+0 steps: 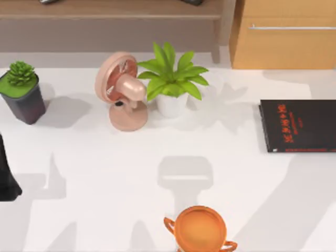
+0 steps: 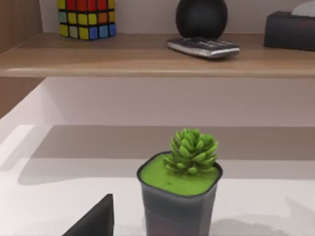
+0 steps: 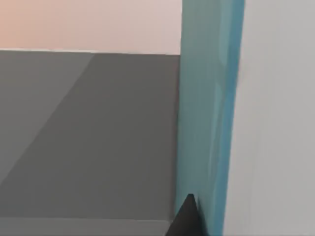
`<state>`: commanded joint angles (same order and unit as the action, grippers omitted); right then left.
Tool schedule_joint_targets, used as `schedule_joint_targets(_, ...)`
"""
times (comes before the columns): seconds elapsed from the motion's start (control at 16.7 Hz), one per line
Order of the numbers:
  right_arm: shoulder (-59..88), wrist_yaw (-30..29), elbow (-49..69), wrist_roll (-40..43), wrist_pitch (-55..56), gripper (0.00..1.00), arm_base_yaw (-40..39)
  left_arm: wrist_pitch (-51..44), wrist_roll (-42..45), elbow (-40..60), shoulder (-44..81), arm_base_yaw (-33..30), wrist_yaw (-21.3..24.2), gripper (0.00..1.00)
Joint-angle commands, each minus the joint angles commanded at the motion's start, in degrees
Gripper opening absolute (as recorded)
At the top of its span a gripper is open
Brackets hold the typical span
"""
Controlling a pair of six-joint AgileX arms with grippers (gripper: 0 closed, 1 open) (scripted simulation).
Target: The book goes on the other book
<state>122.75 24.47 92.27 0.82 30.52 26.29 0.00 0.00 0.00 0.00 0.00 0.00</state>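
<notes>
The book (image 3: 206, 113) shows its teal-blue cover very close in the right wrist view, standing on edge. One dark fingertip (image 3: 186, 220) of my right gripper lies against its face, so the gripper holds it. The other book (image 1: 299, 125), thin and black with red lettering, lies flat at the table's right edge. My left arm (image 1: 6, 178) is parked at the table's left edge. A dark part of its gripper (image 2: 93, 222) shows in the left wrist view, facing a small succulent pot.
A succulent in a dark pot (image 1: 22, 92) stands at the back left. A pink desk fan (image 1: 122, 92) and a leafy plant in a white pot (image 1: 172, 81) stand at the back centre. An orange two-handled cup (image 1: 199, 230) sits at the front centre. A shelf (image 2: 157, 54) runs behind the table.
</notes>
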Motion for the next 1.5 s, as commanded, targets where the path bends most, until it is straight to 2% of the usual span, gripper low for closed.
schedule_joint_targets(0.84, -2.5, 0.5, -1.5, -0.2, -0.8, 0.0, 0.5, 0.0, 0.0, 0.0, 0.0, 0.0, 0.0, 1.0)
schedule_joint_targets(0.96, -4.2, -0.8, -2.9, -2.0, -0.3, 0.0, 0.4, 0.0, 0.0, 0.0, 0.0, 0.0, 0.0, 1.0)
schedule_joint_targets(1.2, -13.5, -7.9, -10.4, -12.4, 2.0, 0.0, -0.8, 0.0, 0.0, 0.0, 0.0, 0.0, 0.0, 1.0)
schedule_joint_targets(1.5, -30.0, -20.7, -25.4, -35.1, 5.7, 0.0, -5.6, 0.0, 0.0, 0.0, 0.0, 0.0, 0.0, 1.0)
